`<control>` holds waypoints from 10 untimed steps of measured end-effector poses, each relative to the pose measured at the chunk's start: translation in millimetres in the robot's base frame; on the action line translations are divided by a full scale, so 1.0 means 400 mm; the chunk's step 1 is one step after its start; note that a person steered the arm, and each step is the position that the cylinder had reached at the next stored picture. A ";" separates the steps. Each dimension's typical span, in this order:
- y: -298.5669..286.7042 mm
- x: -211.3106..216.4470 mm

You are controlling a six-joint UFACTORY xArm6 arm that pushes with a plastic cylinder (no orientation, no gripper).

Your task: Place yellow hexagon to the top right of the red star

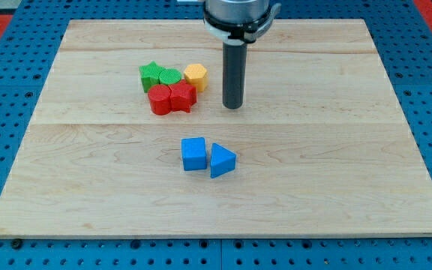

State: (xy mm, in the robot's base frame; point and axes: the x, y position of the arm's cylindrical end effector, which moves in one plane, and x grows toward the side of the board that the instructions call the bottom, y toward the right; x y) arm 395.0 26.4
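The yellow hexagon (196,76) sits on the wooden board at the upper middle, touching the upper right corner of the red star (182,97). A red cylinder (159,99) touches the star's left side. A green star (151,74) and a green block (170,76) lie just above the red pair, left of the hexagon. My tip (233,106) rests on the board to the right of the yellow hexagon, slightly lower, with a small gap between them.
A blue cube (193,154) and a blue triangle (221,160) lie side by side below the cluster, near the board's middle. The wooden board (351,150) rests on a blue perforated table.
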 end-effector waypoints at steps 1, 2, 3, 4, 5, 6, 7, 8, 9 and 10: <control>0.020 -0.079; -0.001 -0.147; -0.080 -0.159; -0.109 -0.159; -0.052 -0.140; -0.040 -0.132; -0.070 -0.177; -0.193 -0.235; -0.201 -0.188; -0.187 -0.173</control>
